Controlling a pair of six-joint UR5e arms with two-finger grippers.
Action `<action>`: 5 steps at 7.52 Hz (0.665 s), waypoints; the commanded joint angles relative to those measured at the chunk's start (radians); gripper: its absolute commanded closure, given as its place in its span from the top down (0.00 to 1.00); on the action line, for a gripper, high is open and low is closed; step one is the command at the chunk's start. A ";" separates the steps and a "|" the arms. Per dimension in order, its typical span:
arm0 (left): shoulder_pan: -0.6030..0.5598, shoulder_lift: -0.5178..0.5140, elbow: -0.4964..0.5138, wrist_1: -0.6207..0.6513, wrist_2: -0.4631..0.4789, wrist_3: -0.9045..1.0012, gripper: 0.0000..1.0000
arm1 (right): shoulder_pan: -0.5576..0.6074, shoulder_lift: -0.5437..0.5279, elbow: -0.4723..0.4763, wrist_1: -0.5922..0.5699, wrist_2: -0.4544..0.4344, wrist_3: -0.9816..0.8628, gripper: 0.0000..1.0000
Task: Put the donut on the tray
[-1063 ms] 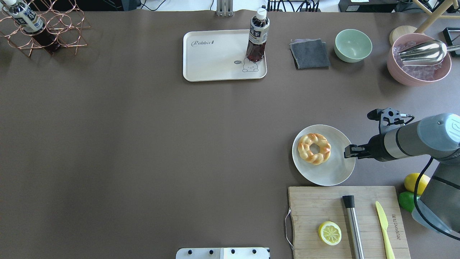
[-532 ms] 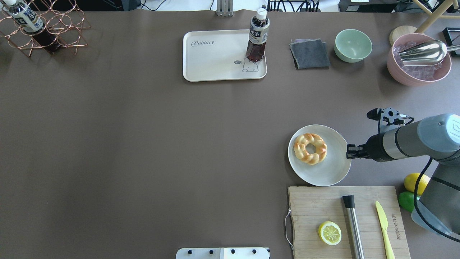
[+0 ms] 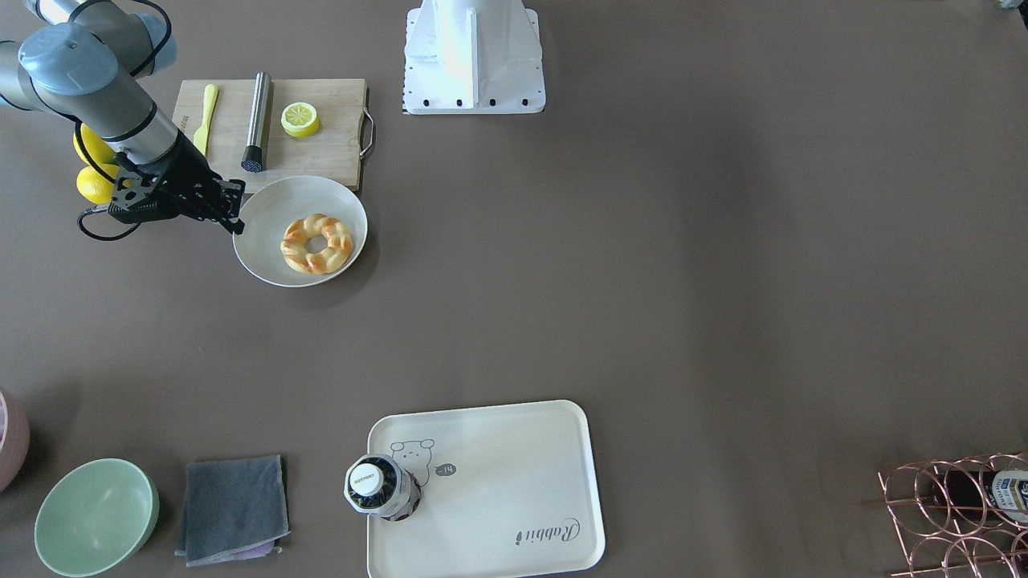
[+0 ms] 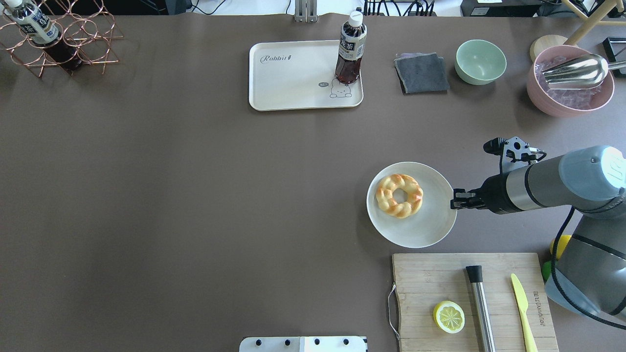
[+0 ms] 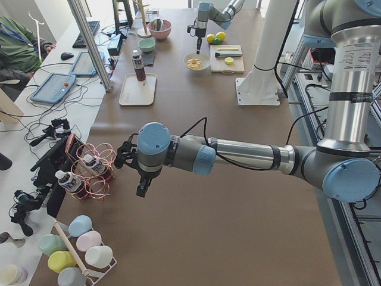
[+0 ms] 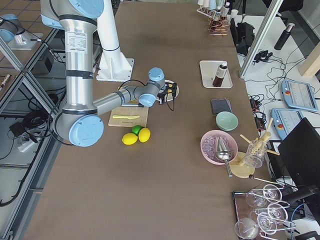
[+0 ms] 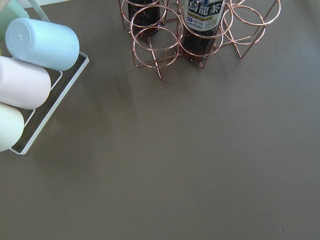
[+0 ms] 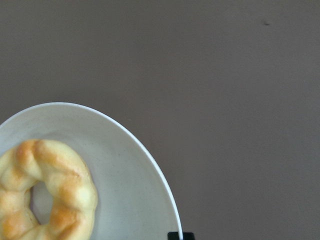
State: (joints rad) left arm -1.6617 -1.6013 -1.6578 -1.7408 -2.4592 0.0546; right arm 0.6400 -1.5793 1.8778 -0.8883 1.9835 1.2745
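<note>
On the plate [image 4: 425, 230], the donut [image 4: 399, 195] is judged light, soft, crushable, best pinched gently across its ring; right end effector [image 4: 455, 199] apparently clamped on the plate rim.

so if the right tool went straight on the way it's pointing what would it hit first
The white plate: the right tool sits at its rim, perhaps already touching. Beyond the rim the donut lies to the side of that line, though the tool's height is hard to judge.

Your overhead and front-facing cameras look down from opposite sides, sharing the tray [image 4: 293, 83] and plate [image 4: 430, 230]; your right wrist camera views that plate closely.
</note>
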 commanded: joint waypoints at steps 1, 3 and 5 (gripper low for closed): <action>0.005 -0.029 0.000 0.000 -0.046 -0.109 0.98 | -0.013 0.160 0.003 -0.044 0.000 0.101 0.00; 0.084 -0.072 -0.004 -0.002 -0.076 -0.233 0.98 | -0.054 0.388 -0.002 -0.239 -0.018 0.181 0.00; 0.127 -0.112 -0.011 -0.002 -0.102 -0.324 0.98 | -0.144 0.662 -0.053 -0.453 -0.136 0.305 0.00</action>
State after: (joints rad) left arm -1.5746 -1.6809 -1.6626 -1.7423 -2.5355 -0.1880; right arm 0.5670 -1.1447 1.8693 -1.1698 1.9355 1.4772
